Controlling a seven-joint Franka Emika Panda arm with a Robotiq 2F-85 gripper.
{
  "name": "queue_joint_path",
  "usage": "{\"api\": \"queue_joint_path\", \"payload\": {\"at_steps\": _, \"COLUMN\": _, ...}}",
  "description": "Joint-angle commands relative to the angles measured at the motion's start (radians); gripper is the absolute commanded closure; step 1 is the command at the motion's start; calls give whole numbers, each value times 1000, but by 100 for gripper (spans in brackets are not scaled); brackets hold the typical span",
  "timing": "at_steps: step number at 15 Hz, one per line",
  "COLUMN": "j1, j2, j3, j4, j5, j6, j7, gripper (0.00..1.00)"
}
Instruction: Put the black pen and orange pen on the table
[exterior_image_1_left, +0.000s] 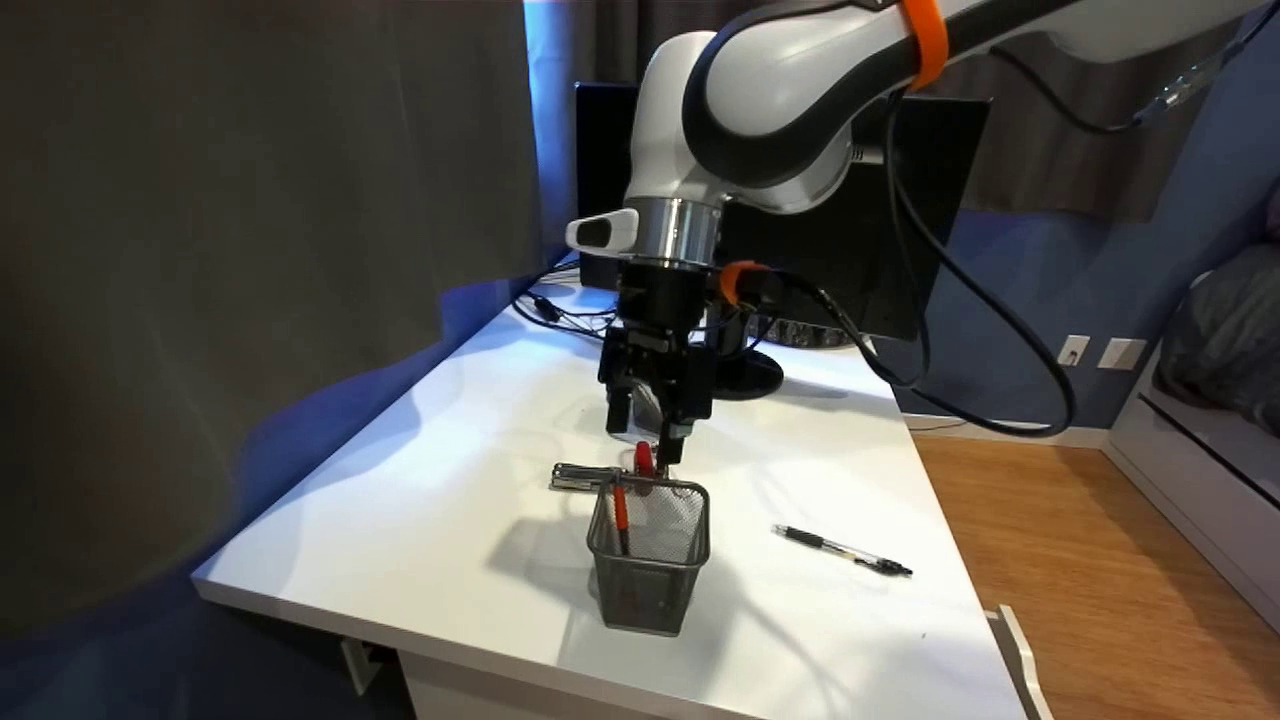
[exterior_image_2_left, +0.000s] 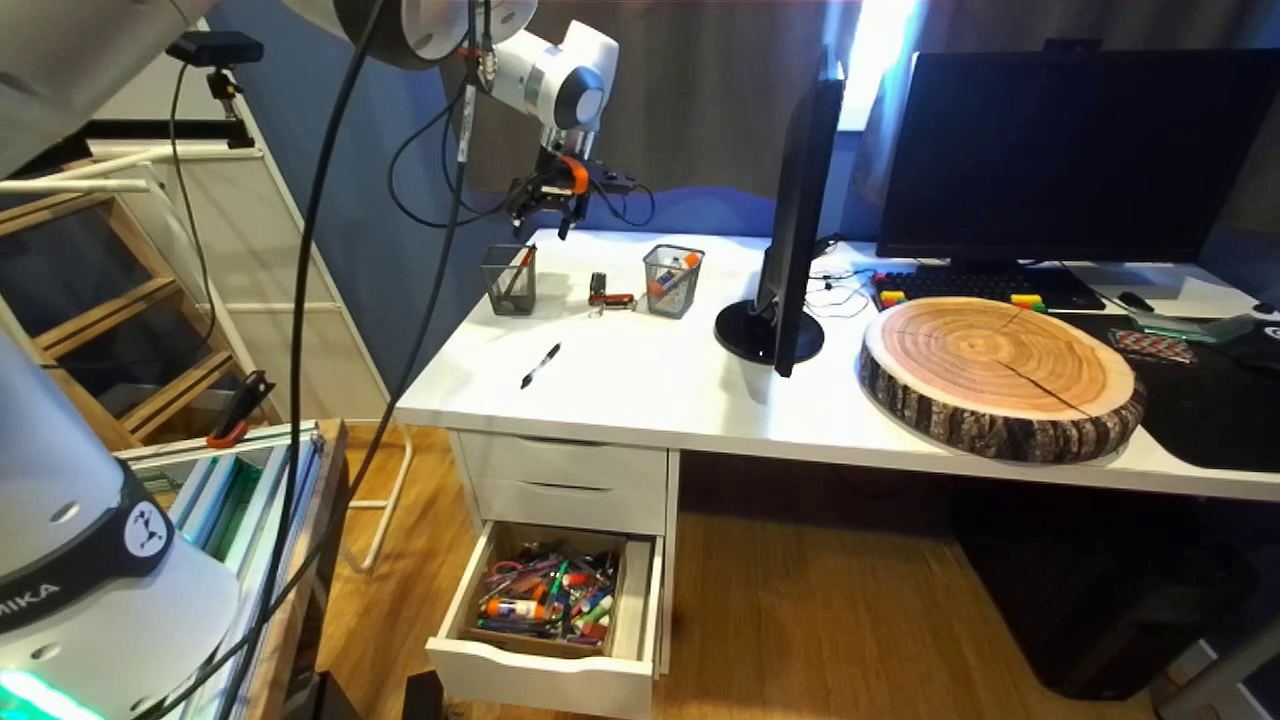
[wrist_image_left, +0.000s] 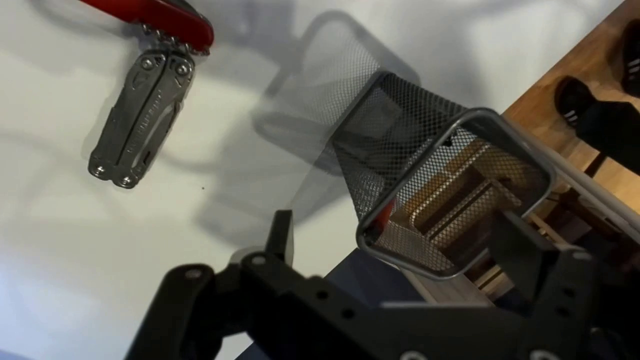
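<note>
A: What is the claw (wrist_image_left: 392, 216) doing?
B: It hangs near the top of a mesh cup (exterior_image_1_left: 648, 600). Its two fingers (wrist_image_left: 282, 240) are spread wide apart, so its grip is loose.
A: Does a finger touch the cup?
B: I can't tell. (They overlap in the wrist view, which is tricky!)
A: Where is the orange pen (exterior_image_1_left: 621, 508)?
B: It stands tilted inside that cup. You can see it through the wires in both exterior views.
A: And the black pen (exterior_image_1_left: 842, 550)?
B: It lies flat on the big white table (exterior_image_1_left: 400, 510), near the cup but apart from it. It has black parts, and its middle looks pale.
A: What else can you see?
B: A gray folding tool (wrist_image_left: 142, 120) and a red tool (wrist_image_left: 175, 24) lie on the table, right next to each other. Farther along, in an exterior view, there is another mesh cup (exterior_image_2_left: 677, 304), and an orange and white stick (exterior_image_2_left: 676, 273) leans inside it.
</note>
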Motion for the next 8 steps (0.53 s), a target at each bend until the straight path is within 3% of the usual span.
{"api": "queue_joint_path", "payload": {"at_steps": 1, "j1": 21, "j2": 88, "j3": 14, "j4": 114, "j5": 67, "j6": -15, "j7": -59, "gripper": 0}}
{"api": "queue_joint_path", "payload": {"at_steps": 3, "j1": 27, "j2": 110, "j3": 18, "j4": 141, "j5": 93, "j6": -20, "j7": -70, "gripper": 1}}
{"api": "queue_joint_path", "payload": {"at_steps": 5, "j1": 35, "j2": 120, "j3": 12, "j4": 159, "j5": 106, "j6": -26, "j7": -69, "gripper": 26}}
{"api": "queue_joint_path", "payload": {"at_steps": 8, "j1": 29, "j2": 132, "j3": 25, "j4": 168, "j5": 96, "j6": -21, "j7": -59, "gripper": 42}}
